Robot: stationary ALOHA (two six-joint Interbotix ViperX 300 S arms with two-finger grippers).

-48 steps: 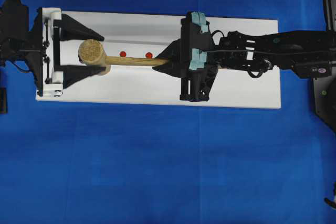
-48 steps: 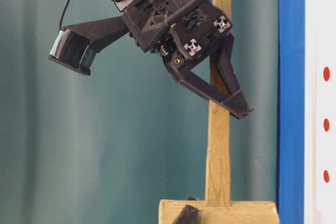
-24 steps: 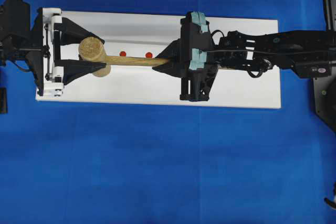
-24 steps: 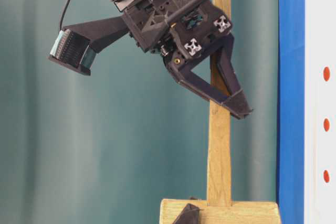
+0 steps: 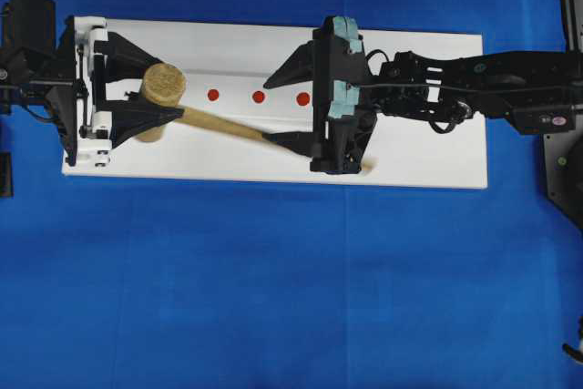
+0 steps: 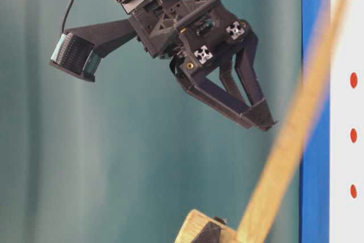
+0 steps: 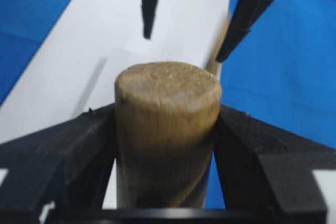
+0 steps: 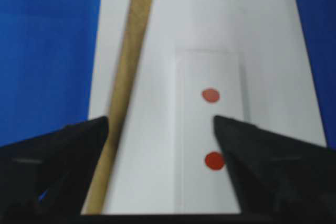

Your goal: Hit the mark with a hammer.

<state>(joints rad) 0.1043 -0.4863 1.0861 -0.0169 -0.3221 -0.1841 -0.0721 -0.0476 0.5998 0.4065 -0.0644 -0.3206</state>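
Observation:
The light-brown wooden hammer (image 5: 162, 87) has its thick head between the fingers of my left gripper (image 5: 169, 87), which is shut on the head (image 7: 168, 129). Its long handle (image 5: 228, 125) slants across the white board (image 5: 410, 143) toward the near edge and looks blurred in the table-level view (image 6: 290, 135). My right gripper (image 5: 266, 107) stands open over the board. The handle (image 8: 128, 77) runs beside its left finger (image 8: 79, 145) and is not held. Three red marks (image 5: 259, 97) lie in a row on the board, two of them between the open fingers (image 8: 210, 95).
Blue cloth (image 5: 273, 298) surrounds the white board on every side. The right arm (image 5: 474, 88) stretches in from the right over the board's end. A black fixture (image 5: 565, 152) stands at the right edge.
My right gripper has opened and let go of the handle, which swung toward the board's near edge. The left gripper closed on the head and stays shut on it.

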